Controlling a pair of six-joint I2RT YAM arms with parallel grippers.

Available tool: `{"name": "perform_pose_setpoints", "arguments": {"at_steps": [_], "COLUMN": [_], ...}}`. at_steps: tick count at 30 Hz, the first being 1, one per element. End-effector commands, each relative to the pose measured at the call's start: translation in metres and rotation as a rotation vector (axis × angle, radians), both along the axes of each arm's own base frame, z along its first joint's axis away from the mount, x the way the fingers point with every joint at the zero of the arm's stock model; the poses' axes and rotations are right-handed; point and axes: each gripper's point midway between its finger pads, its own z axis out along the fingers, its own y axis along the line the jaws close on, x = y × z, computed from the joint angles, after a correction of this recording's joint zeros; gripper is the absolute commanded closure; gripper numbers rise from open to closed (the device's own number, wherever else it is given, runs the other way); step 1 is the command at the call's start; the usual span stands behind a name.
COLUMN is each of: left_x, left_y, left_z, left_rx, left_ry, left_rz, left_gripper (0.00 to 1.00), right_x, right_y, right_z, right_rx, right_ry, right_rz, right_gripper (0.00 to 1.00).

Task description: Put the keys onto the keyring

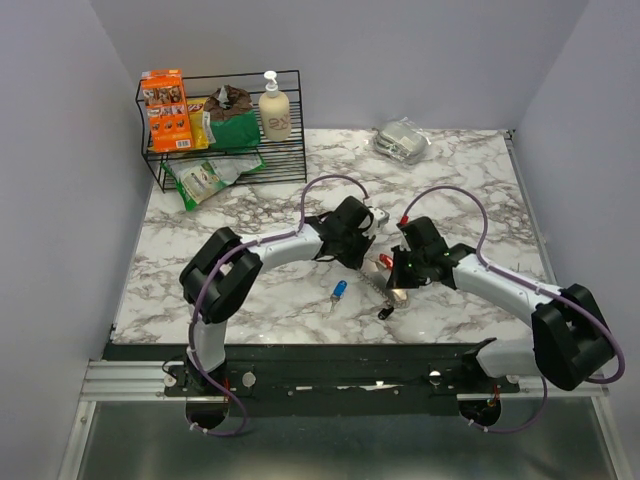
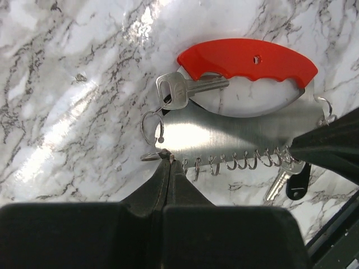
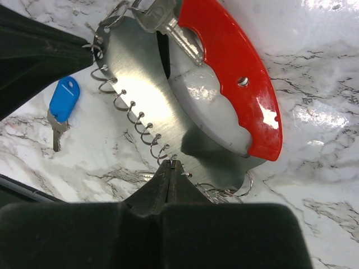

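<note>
Evidently mid-threading: grips the keyring point(image 1: 381, 275), dead centre, by its ringed edge, with left claw point(image 2: 170, 159) and right claw point(image 3: 173, 163) both clamped on it. Leaves the blue key point(image 1: 339, 291) loose at eight o'clock; probably calls next for freeing one claw to fetch it.

A black wire rack point(image 1: 300, 120) stood at the far left corner of a marble-topped table point(image 1: 200, 290). Its upper shelf held an orange box point(image 1: 165, 110), a green bag point(image 1: 232, 128) with a brown packet point(image 1: 228, 98) on top, and a pump bottle point(image 1: 274, 112) of cream-coloured liquid. A white-and-green pouch point(image 1: 205, 180) lay tilted on the lower shelf, poking out at the front. A clear plastic packet point(image 1: 403, 140) rested well apart near the far right edge.
</note>
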Motion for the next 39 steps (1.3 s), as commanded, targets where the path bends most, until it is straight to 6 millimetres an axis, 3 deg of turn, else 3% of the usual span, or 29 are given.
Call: {"name": "perform_pose_setpoints", "arguments": {"at_steps": [1,5,8,9,12,13,19,23,25,26,27,28,29,30,31,33,39], "left_x": [0.012,0.016,0.020,0.024,0.028,0.031,0.031,0.019,0.024,0.018,0.011,0.021,0.014,0.007,0.017,0.010,0.004], "left_y": [0.003,0.001,0.005,0.009,0.016,0.016,0.025,0.030,0.036,0.041,0.040,0.046,0.053,0.052,0.057,0.065,0.067], "left_z": [-0.003,0.003,0.007,0.010,0.024,0.036,0.060,0.056,0.060,0.051,0.052,0.061,0.050,0.054,0.064,0.059,0.065], "left_rx": [0.057,0.060,0.070,0.085,0.068,0.043,-0.039,-0.116,-0.175,-0.194,-0.239,-0.302,-0.316,-0.384,-0.447,-0.488,-0.553], "left_ry": [-0.036,-0.054,-0.075,-0.097,-0.147,-0.174,-0.202,-0.143,-0.128,-0.080,-0.041,-0.050,-0.011,0.045,0.019,0.053,0.050], "left_rz": [-0.008,-0.013,0.003,0.029,0.064,0.078,0.112,0.101,0.120,0.135,0.112,0.131,0.140,0.132,0.144,0.156,0.136], "left_gripper": [1.00,0.95,0.69,0.50,0.35,0.34,0.34,0.36,0.37,0.37,0.37,0.38,0.38,0.39,0.39,0.41,0.41], "right_x": [0.005,0.013,0.020,0.022,0.026,0.027,0.033,0.035,0.038,0.040,0.043,0.045,0.047,0.051,0.053,0.057,0.070], "right_y": [0.000,0.002,0.002,0.002,0.005,0.006,0.014,0.018,0.022,0.025,0.029,0.031,0.033,0.038,0.041,0.052,0.073], "right_z": [0.012,0.021,0.036,0.038,0.052,0.055,0.058,0.054,0.055,0.056,0.059,0.060,0.058,0.062,0.064,0.066,0.064], "right_rx": [-0.003,0.004,0.030,0.035,0.070,0.077,0.087,0.094,0.107,0.112,0.127,0.132,0.134,0.157,0.167,0.207,0.272], "right_ry": [-0.040,-0.081,-0.157,-0.173,-0.231,-0.244,-0.246,-0.238,-0.249,-0.251,-0.261,-0.270,-0.269,-0.289,-0.298,-0.311,-0.326], "right_rz": [-0.014,-0.008,-0.016,-0.021,-0.018,-0.012,0.016,0.031,0.045,0.051,0.063,0.071,0.075,0.089,0.098,0.129,0.188], "right_gripper": [0.99,0.99,0.99,0.99,0.96,0.95,0.86,0.81,0.77,0.75,0.70,0.66,0.61,0.53,0.49,0.39,0.31]}}
